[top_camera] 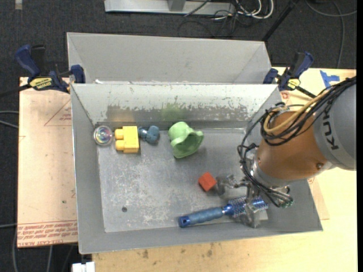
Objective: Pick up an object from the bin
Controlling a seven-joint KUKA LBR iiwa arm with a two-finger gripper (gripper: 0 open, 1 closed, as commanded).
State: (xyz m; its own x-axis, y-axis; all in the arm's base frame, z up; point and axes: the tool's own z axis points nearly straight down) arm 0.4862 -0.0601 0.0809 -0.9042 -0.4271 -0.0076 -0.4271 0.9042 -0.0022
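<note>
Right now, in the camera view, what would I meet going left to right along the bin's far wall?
small shiny clear ball → yellow plastic building block → small blue-grey rounded piece → light green plastic cup-like piece

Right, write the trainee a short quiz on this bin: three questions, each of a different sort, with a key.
1. True or false: along the far wall, the yellow block lies between the shiny ball and the small blue piece.
2. Which thing lies along the near wall, its bristle end toward the arm? A) yellow block B) blue-handled brush C) red cube
3. Fill in: the cup-shaped thing right of the small blue piece is ____ in colour.
Key: 1 true; 2 B; 3 green.
</note>
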